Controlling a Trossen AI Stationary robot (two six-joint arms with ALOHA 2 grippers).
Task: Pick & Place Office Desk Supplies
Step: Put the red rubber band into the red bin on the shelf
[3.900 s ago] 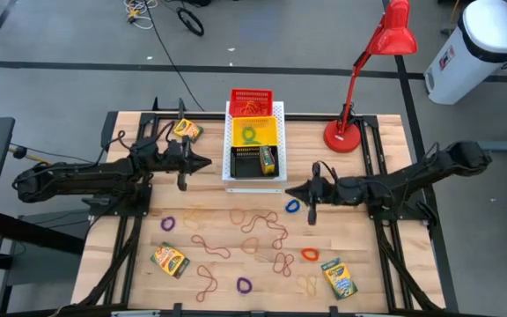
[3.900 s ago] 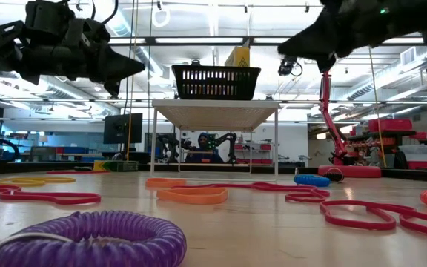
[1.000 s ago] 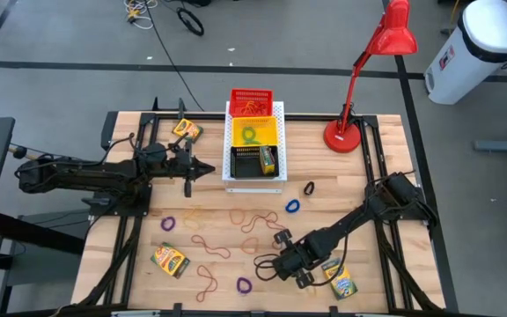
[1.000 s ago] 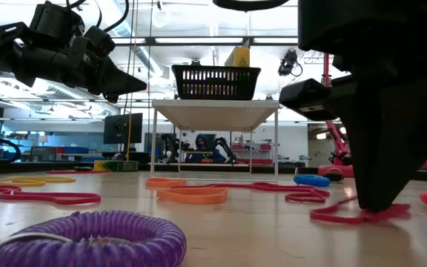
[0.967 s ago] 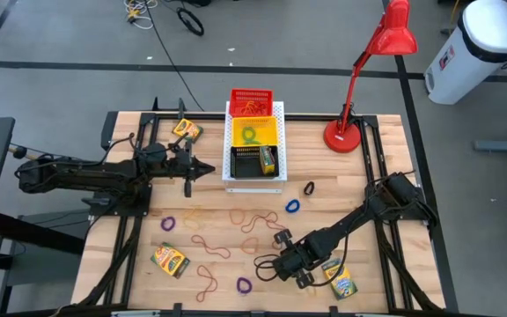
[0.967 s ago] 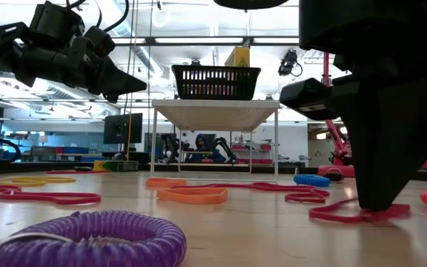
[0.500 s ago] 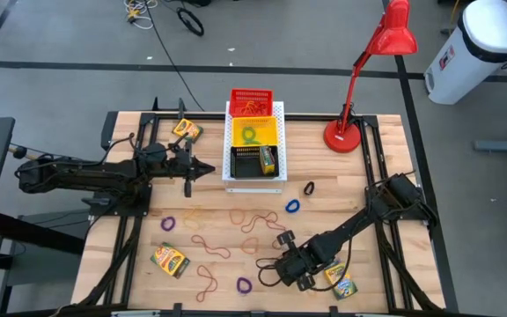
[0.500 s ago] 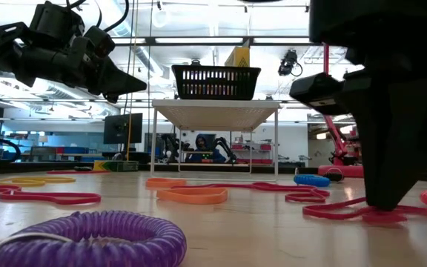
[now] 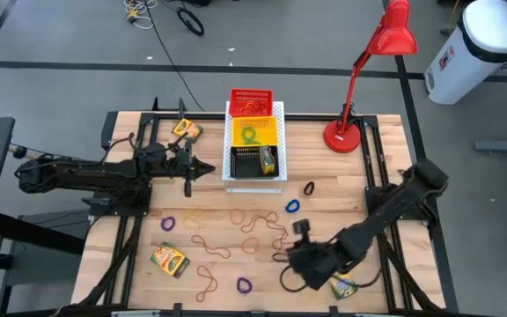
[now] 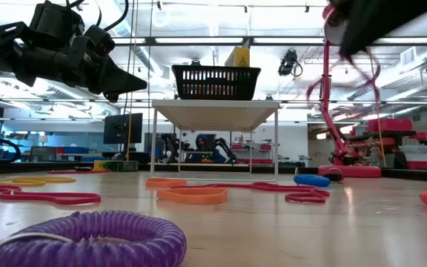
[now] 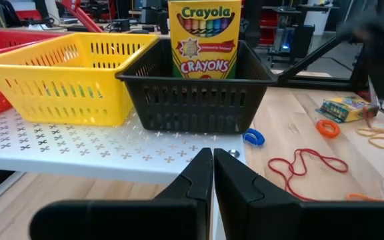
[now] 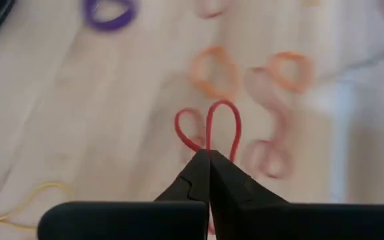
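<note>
My right gripper (image 9: 287, 257) is shut on a thin red rubber band (image 12: 209, 127) above the table's near middle; in the low view the band (image 10: 330, 74) dangles high over the table. Other reddish bands (image 9: 258, 231) lie loose on the wood. Crayon boxes lie flat at the near left (image 9: 171, 260) and far left (image 9: 185, 129), and one stands in the black basket (image 11: 203, 37). My left gripper (image 9: 208, 165) hovers shut, left of the white board (image 9: 227, 180). My right gripper pinches the red rubber band between its two fingertips, at a spot (image 12: 209, 148) where its strands bunch together. Two small loops stick out beyond the tips. The fingers slant down from the table's right. The band hangs slack, lifted clear of the table.
Red (image 9: 251, 101), yellow (image 9: 253, 132) and black (image 9: 255, 165) baskets sit in a row on the white board. A red desk lamp (image 9: 359, 88) stands at the far right. Purple (image 9: 167, 224), blue (image 9: 292, 206) and black (image 9: 309, 187) elastic loops lie scattered.
My right gripper has risen from the table and tipped toward level, drifting toward the table's right edge. The red rubber band, which lay on the wood under its tips, has come up with it and now hangs clear.
</note>
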